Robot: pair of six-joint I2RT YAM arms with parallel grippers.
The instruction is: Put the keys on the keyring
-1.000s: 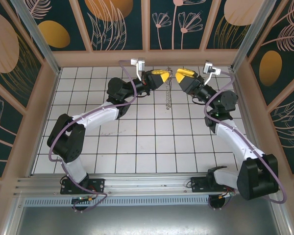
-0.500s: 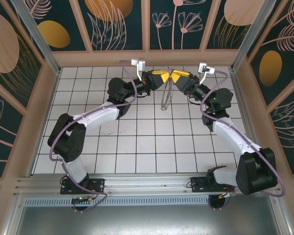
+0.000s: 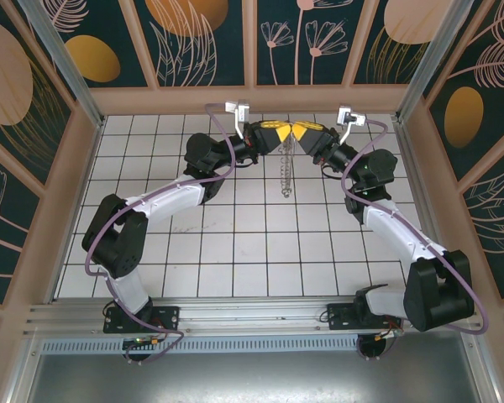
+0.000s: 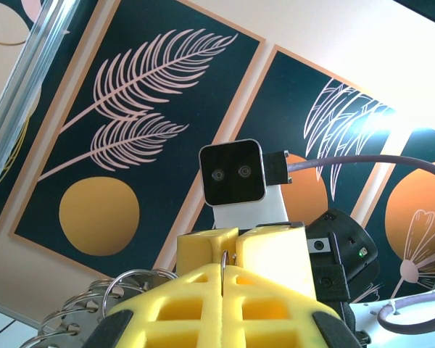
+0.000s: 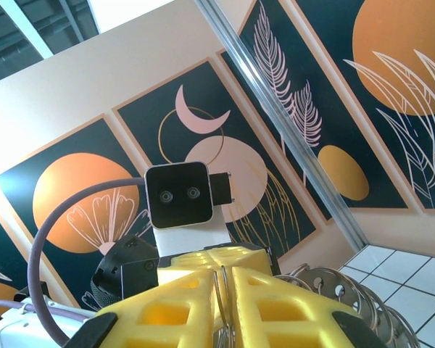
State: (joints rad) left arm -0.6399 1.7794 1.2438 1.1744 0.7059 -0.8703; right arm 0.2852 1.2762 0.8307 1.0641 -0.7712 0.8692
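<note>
Left end effector (image 3: 282, 131): reaches in from the left, close to the middle of the bench's far edge. Its tip meets the tip of the other one.
Left fingers (image 4: 175, 308): yellow and pressed together, with a thin wire loop nipped in the seam between them. This is a clamp on the keyring.
Right end effector (image 5: 222, 288): comes in from the right and faces the left one tip to tip.
Right fingers (image 5: 264, 299): yellow and drawn together, with only a slit between them. The same thin wire runs down that slit, but they are not yet clamped on the keyring.
Keyring (image 3: 286, 168): held by the left end effector at the point where the two meet. From above it is seen edge-on, as a narrow metal strand running from the tips toward the near edge. It lies over the tiles just inside the far edge, a little right of centre.
Metal pieces (image 5: 332, 291): small round-ended tabs with holes, fanned out just beside the right fingers. In the left wrist view, several wire loops bunch beside the left fingers.
Bench (image 3: 235, 252): white square tiles with dark joints, and the arm bases sit at its near edge.
Walls (image 3: 202, 42): dark panels with leaf and orange disc patterns behind the far edge and along both sides.
</note>
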